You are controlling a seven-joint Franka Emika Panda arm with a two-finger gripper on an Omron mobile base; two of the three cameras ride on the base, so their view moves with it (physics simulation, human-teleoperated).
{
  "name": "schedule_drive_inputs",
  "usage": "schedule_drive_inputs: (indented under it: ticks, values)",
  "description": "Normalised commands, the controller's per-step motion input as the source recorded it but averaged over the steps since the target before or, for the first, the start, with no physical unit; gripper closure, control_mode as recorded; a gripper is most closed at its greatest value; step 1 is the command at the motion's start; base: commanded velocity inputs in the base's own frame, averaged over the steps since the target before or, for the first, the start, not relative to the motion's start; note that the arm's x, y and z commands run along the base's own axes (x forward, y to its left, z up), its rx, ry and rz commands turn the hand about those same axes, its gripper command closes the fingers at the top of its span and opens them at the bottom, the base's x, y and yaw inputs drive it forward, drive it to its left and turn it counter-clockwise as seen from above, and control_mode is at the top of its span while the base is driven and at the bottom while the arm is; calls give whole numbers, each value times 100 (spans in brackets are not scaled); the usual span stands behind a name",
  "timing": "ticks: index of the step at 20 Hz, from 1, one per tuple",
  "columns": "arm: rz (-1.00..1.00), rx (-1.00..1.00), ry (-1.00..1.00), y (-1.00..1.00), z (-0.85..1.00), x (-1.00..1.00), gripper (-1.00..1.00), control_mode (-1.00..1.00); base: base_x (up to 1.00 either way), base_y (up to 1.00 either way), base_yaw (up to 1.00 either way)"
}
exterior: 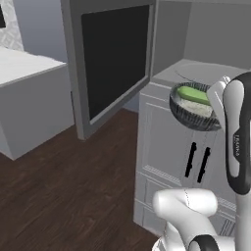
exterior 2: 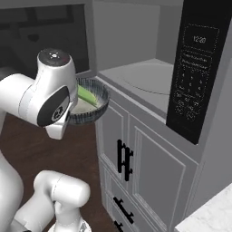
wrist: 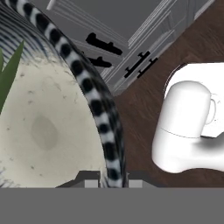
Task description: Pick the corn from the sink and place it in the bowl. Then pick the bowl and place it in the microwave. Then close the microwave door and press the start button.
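Pinching the bowl [wrist: 52, 131] by its rim, claw [wrist: 112, 177] keeps it level (corn [exterior: 192, 94] inside) for the open microwave [exterior 2: 149, 77].

The arm hides the left side of the bowl [exterior: 188, 113] and one end of the corn [exterior: 192, 94]. The picture's top edge cuts off the microwave door [exterior: 113, 59]. The keypad [exterior 2: 192, 72] has words too small to read.
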Motion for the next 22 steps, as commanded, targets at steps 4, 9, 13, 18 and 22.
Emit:
schedule_drive_inputs:
  ticks: [4, 9, 13, 18, 22]
  values:
    - [0, 0, 0, 0, 0, 0, 100, 100, 41, -1, 0]
    - [0, 0, 0, 0, 0, 0, 100, 100, 11, 7, -25]
    - [0, 0, 0, 0, 0, 0, 100, 100, 2, 9, -31]
    - [-5, 0, -6, 6, 22, -4, 100, -100, 0, 5, -14]
    - [-3, 0, -15, 4, 49, 1, 100, -100, 0, 0, 0]
